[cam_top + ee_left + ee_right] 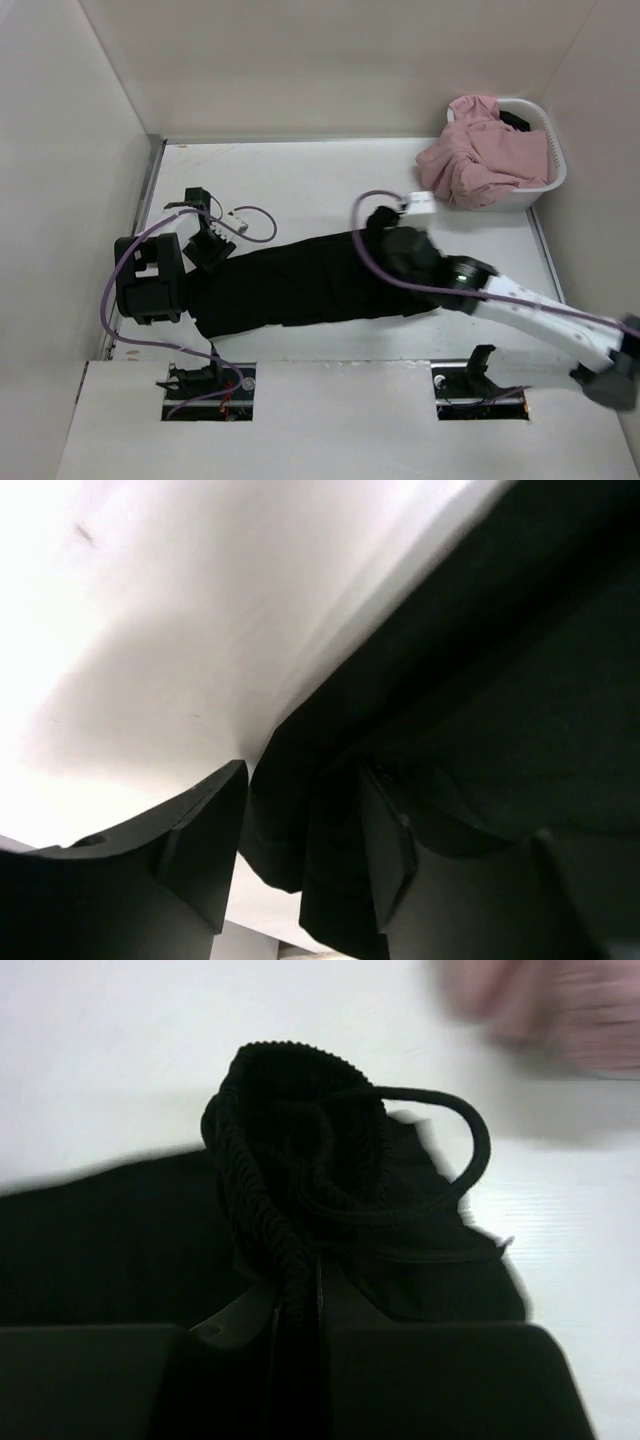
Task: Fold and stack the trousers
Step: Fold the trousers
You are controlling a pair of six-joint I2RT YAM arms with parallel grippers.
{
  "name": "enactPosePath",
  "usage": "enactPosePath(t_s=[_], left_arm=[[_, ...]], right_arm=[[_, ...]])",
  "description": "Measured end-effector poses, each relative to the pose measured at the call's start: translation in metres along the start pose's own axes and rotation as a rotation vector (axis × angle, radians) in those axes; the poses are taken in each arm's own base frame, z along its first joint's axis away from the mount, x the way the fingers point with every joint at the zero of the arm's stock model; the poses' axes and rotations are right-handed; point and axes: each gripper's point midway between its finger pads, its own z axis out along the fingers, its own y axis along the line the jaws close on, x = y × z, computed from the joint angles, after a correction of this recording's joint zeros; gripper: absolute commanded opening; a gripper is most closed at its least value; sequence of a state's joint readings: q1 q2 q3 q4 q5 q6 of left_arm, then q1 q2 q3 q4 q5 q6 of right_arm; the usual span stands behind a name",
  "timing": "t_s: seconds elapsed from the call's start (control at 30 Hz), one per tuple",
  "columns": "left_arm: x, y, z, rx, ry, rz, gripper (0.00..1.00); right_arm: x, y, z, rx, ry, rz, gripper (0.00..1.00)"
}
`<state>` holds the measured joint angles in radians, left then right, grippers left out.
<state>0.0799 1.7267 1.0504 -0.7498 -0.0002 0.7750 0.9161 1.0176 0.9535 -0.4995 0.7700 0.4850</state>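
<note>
Stretched left to right across the near-middle of the white table: one pair of black trousers, in a long band just beyond the two arm bases, the right end held up off the table. At the band's left end, the left gripper, fingers still closing in from both sides on a thick fold of the black cloth, the edge of that fold poking out between them. At the right end, slightly farther back, the right gripper, jaws pinched almost fully together on the ribbed waistband, bunched into a hump just ahead of the fingertips. One thin dark drawstring, looping out to the right of the bunch and hanging in the air. Farther off, in the far right corner, well apart from the trousers: one white basket holding one heap of pink cloth. Counted: one pair of trousers, two grippers, the right one clamped on it, the left one still closing.
</note>
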Motion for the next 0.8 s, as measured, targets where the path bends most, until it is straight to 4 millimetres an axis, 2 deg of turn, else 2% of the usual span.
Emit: enactPosePath(t_s=[0.03,0.1,0.17,0.23,0.3,0.33,0.37,0.4,0.43,0.53,0.6,0.67,0.73,0.8], left_arm=[[-0.002,0.001,0.0,0.001,0.002,-0.004,0.42],[-0.003,0.004,0.001,0.0,0.001,-0.018,0.41],[-0.003,0.006,0.001,0.002,0.005,-0.031,0.39],[-0.004,0.01,0.002,0.002,0.005,-0.041,0.39],[-0.004,0.012,0.002,0.0,0.005,-0.05,0.39],[-0.005,0.014,0.002,-0.001,0.004,-0.053,0.39],[-0.005,0.015,0.002,-0.002,0.003,-0.055,0.39],[-0.006,0.016,0.002,-0.003,0.003,-0.058,0.39],[-0.006,0.017,0.002,-0.005,0.002,-0.06,0.39],[-0.007,0.021,0.002,-0.012,-0.006,-0.067,0.4],[-0.009,0.024,0.003,-0.015,-0.011,-0.073,0.41],[-0.01,0.028,0.002,-0.02,-0.016,-0.08,0.44],[-0.012,0.033,0.002,-0.03,-0.027,-0.087,0.47],[-0.015,0.039,0.0,-0.045,-0.043,-0.096,0.5]], right_arm=[[0.011,0.032,0.001,-0.037,0.032,-0.051,0.0],[0.026,0.08,0.005,-0.072,0.076,-0.111,0.0],[0.038,0.116,0.012,-0.08,0.109,-0.139,0.0],[0.046,0.142,0.018,-0.083,0.131,-0.143,0.03],[0.055,0.161,0.023,-0.086,0.147,-0.151,0.17],[0.06,0.17,0.025,-0.089,0.155,-0.157,0.31],[0.066,0.176,0.026,-0.095,0.164,-0.164,0.4],[0.072,0.183,0.026,-0.107,0.176,-0.174,0.58],[0.078,0.189,0.025,-0.126,0.19,-0.182,0.66],[0.093,0.21,0.014,-0.231,0.236,-0.225,0.83],[0.091,0.235,0.002,-0.357,0.237,-0.235,0.85],[0.083,0.258,-0.014,-0.48,0.217,-0.237,0.81],[0.063,0.27,-0.034,-0.578,0.177,-0.208,0.74],[0.031,0.267,-0.051,-0.637,0.12,-0.139,0.61]])
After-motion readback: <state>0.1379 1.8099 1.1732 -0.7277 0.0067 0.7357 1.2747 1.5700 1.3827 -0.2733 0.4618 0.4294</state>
